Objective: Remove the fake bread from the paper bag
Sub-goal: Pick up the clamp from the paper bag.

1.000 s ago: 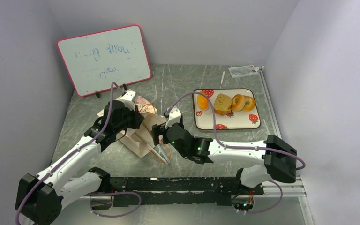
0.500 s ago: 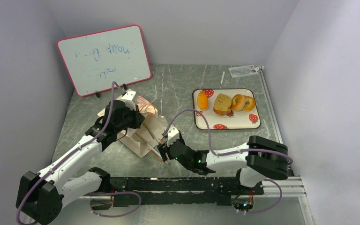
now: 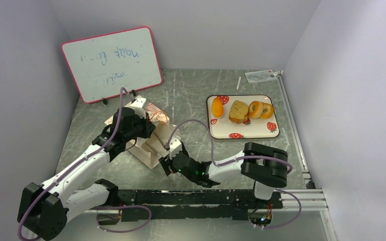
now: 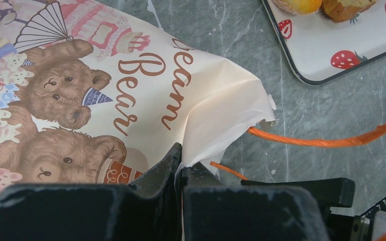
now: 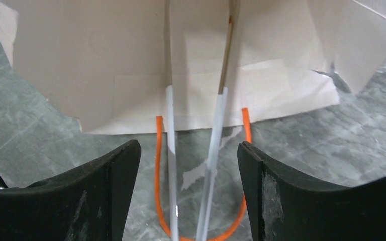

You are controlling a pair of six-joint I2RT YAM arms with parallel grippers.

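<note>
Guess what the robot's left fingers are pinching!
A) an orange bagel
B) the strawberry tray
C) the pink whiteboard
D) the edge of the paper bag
D: in the left wrist view, the left fingers are shut tight on a folded edge of the paper bag.

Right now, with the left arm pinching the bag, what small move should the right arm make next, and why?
Probably ease the right gripper forward into the paper bag: its jaws stand open facing the mouth, the left gripper pinches the bag's edge, and no bread shows inside from here.
</note>
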